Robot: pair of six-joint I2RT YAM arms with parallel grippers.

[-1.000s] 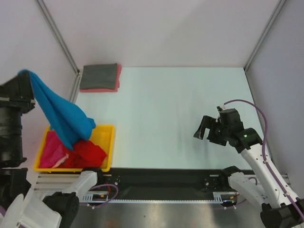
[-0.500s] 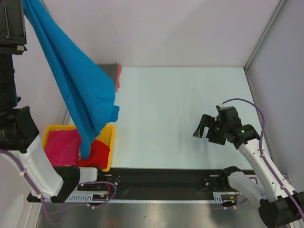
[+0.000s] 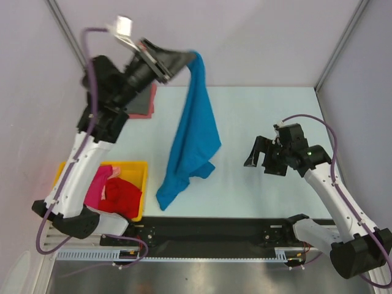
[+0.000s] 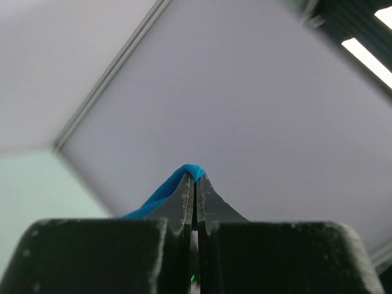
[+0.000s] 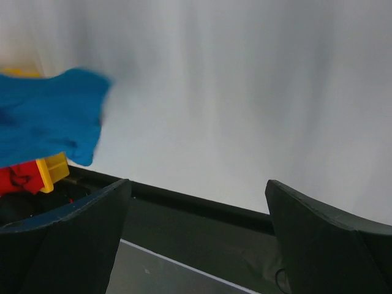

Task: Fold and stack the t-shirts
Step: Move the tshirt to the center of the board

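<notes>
**Q:** What change is to be recorded?

**A:** Item: blue shirt point(image 3: 193, 131). A second ago it was held up at the left, above the bin point(image 3: 131, 164). It has since been carried right and is now hung over the left half of the worktop point(image 3: 257, 116). Its lower end is at the near edge, and whether the surface is touched cannot be told. A top fold is pinched by the left gripper point(image 4: 196, 182), the jaws pressed together on the cloth. Item: right gripper point(image 5: 197, 184). It is spread, nothing is held, and it has been shifted slightly left on the right side.

**Q:** What is meant for the task?

**A:** As judged, a third shirt has been drawn out. Laying flat and folding are not yet begun.

**Q:** What is counted?

**A:**
- Shirts, five in all.
  - Folded and stacked at the far left, two: grey shirt point(image 3: 139, 105) on pink shirt point(image 3: 151, 100), both partly hidden by the left arm.
  - In hand, one: blue.
  - Left in the bin, two, both unfolded: magenta shirt point(image 3: 95, 190) and red shirt point(image 3: 125, 196).
- Bins, one.
- Grippers, two.
</notes>
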